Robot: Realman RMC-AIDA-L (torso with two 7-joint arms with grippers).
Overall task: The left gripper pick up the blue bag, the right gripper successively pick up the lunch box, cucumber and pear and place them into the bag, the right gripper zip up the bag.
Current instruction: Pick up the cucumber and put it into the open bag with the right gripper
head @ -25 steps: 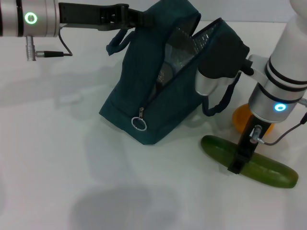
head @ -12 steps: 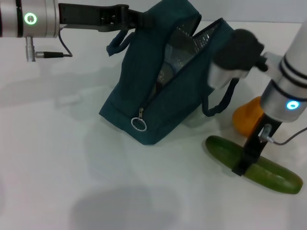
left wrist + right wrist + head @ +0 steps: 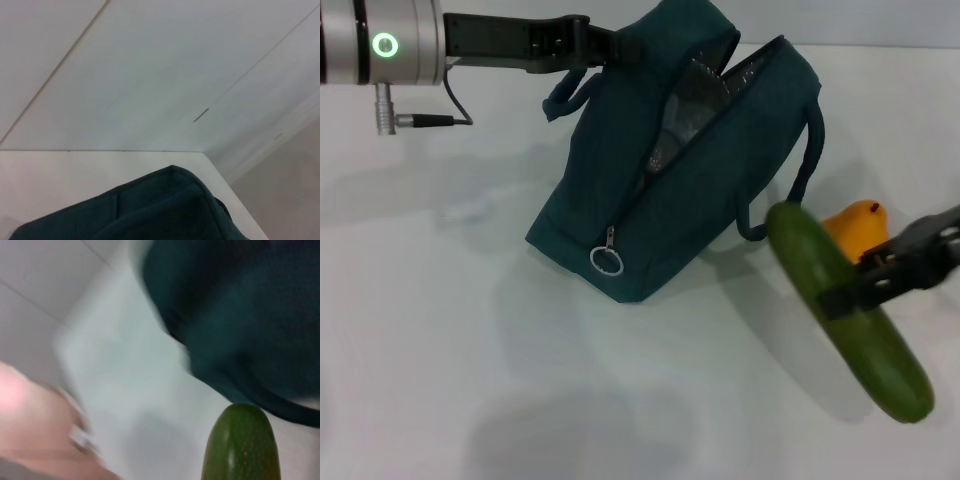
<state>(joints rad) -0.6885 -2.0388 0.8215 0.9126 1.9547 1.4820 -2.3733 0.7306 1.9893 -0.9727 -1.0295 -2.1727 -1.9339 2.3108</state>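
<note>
The blue bag (image 3: 680, 190) stands open on the table, silver lining showing. My left gripper (image 3: 595, 42) is shut on its top edge by a handle at the upper left; the bag's top also shows in the left wrist view (image 3: 165, 210). My right gripper (image 3: 865, 283) is shut on the cucumber (image 3: 850, 310) and holds it lifted and tilted, right of the bag. The cucumber's end shows in the right wrist view (image 3: 242, 445), with the bag (image 3: 240, 315) beyond it. The pear (image 3: 855, 226) lies on the table behind the cucumber. The lunch box is hidden.
The zipper's ring pull (image 3: 607, 260) hangs at the bag's near end. The white table (image 3: 450, 330) stretches left and in front of the bag. A cable (image 3: 430, 120) hangs under the left wrist.
My right gripper has lifted the cucumber off the table and swung it up and tilted. The right arm has risen and turned, uncovering more of the pear and the bag's right handle.
</note>
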